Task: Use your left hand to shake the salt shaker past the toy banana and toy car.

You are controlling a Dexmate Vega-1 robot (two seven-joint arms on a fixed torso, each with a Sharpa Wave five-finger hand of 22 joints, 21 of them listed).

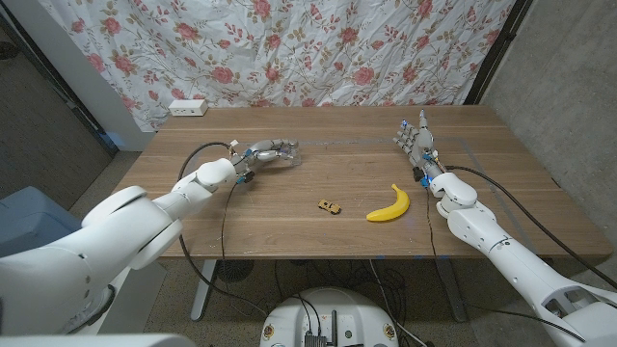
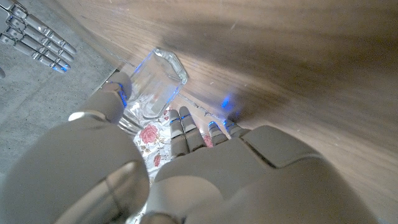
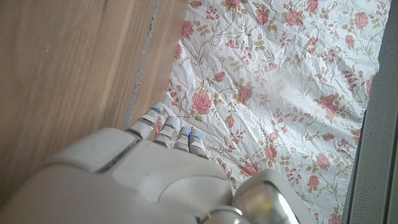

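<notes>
Grasp step: my left hand (image 1: 262,153) is closing around the salt shaker (image 2: 155,84) at the table's (image 1: 289,226) far left-centre; thumb and fingers (image 2: 185,127) bracket the clear glass, looks held, lift not confirmed. Next, I reckon: firm up, lift, carry right, shaking, past toy car (image 1: 331,205) and toy banana (image 1: 389,205). Left arm is stretched forward. Right hand (image 1: 415,138) is up, fingers apart, empty.

- Even, soft room light falls on the counter (image 1: 318,183); shadows under things stay faint.
- The head view bends at its edges.
- Close up, the left hand (image 2: 186,174) is blurred and washed pale.
- The glass salt shaker (image 2: 155,84) glints blue.
</notes>
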